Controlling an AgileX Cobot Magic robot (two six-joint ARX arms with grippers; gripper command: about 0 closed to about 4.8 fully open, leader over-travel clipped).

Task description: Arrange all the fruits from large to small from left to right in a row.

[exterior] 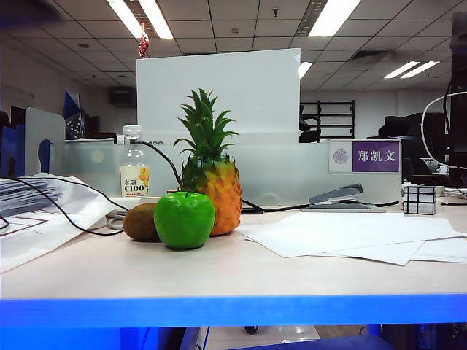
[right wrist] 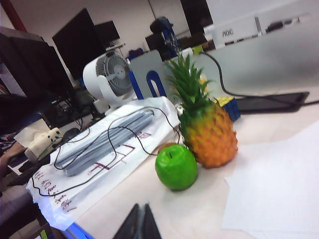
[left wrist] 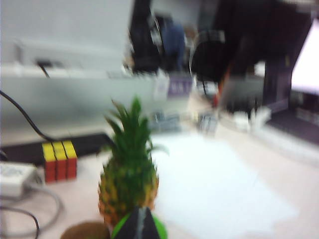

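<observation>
Pineapple (exterior: 218, 191): largest fruit, upright on the tabletop (exterior: 241, 273), left of centre in the exterior view. Orange-yellow knobbed body, stiff green crown. It looks moulded and light. The rough skin should give grip. Best taken across the body below the crown, since the leaves are a poor hold and the tall shape may tip.

Apple (exterior: 184, 219): glossy bright green, in front of the pineapple and apparently touching it, nearer the camera. Round and slick, so it is likely to roll or squirt from the tips. Take it across the widest part, from above.

Kiwi (exterior: 141, 222): small, brown, fuzzy oval, just beside the apple on its left and partly hidden behind it. The matte skin should hold well. Grip across the short axis.

Order at present: the three are bunched together, kiwi leftmost, not yet in a large-to-small row.

Left pincer (left wrist: 140, 225): clenched, holding nothing. It sits just above the apple in its own blurred wrist view, with the pineapple directly behind. It just shows at the top left of the exterior view.

Right pincer (right wrist: 141, 221): clenched, holding nothing, raised over the tabletop, well apart from the fruit. It is absent from the exterior view.

Other items: Rubik's cube (exterior: 419, 199) far right, bottle (exterior: 134, 172) behind the fruit, loose papers (exterior: 350, 237), stapler (exterior: 336, 197).
</observation>
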